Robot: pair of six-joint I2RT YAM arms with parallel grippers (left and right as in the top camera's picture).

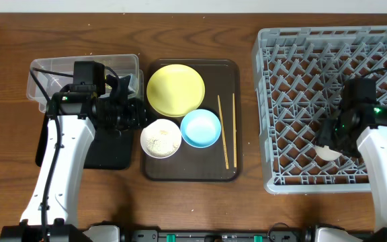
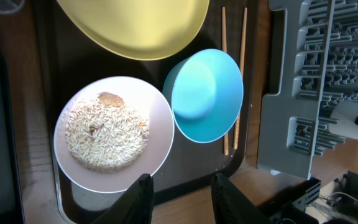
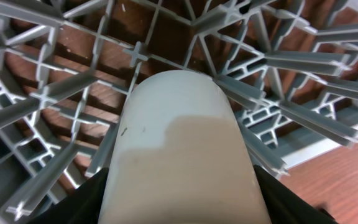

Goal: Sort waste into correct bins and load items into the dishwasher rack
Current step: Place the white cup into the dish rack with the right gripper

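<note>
On the brown serving tray (image 1: 236, 169) lie a yellow plate (image 1: 175, 89), a light blue bowl (image 1: 200, 128), a white bowl (image 1: 160, 138) holding rice-like waste (image 2: 107, 132), and two wooden chopsticks (image 1: 223, 131). My left gripper (image 2: 182, 180) is open, its fingers hovering well above the level of the white bowl's (image 2: 160, 118) rim with nothing between them. Low over the front of the grey dishwasher rack (image 1: 281, 101), my right gripper (image 3: 182, 205) is shut on a small white cup (image 3: 179, 137). The cup (image 1: 328, 154) lies on its side among the pegs.
A clear tub (image 1: 46, 70) stands at the back left, partly under the left arm. A black tray (image 1: 109, 154) lies in front of it, beside the serving tray. The rack's corner (image 2: 284, 124) rises right of the chopsticks (image 2: 224, 31).
</note>
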